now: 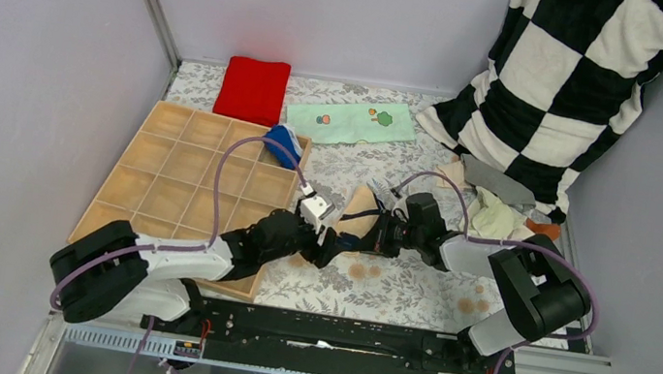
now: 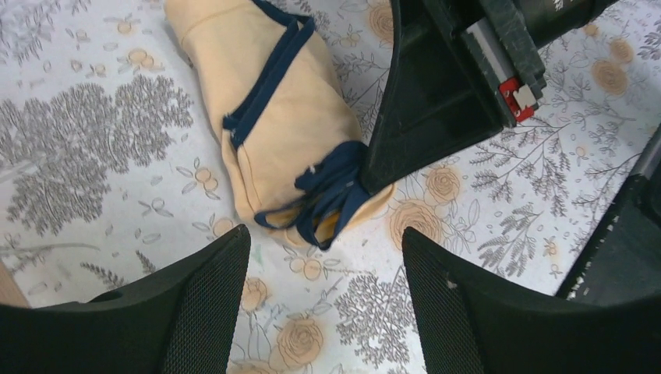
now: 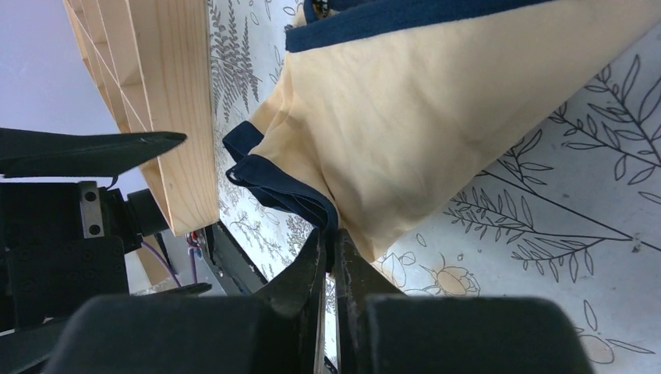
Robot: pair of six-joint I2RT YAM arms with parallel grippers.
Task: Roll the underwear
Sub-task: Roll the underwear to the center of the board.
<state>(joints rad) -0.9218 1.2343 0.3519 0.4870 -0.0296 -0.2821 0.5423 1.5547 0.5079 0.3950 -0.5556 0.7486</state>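
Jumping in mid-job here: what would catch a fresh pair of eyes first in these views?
First, the tan underwear, bundled mid-table, the right gripper pinched shut on its dark trim and the left gripper open beside it. Then the big black-and-white checkered cloth at the back right, and the wooden tray on the left with a blue striped brief at its back right corner.

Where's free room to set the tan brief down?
Bare tablecloth between the mint cloth and the tan brief, and the near strip by the black rail. Most wooden tray compartments are empty. Crowded at right: underwear pile against the checkered cushion.
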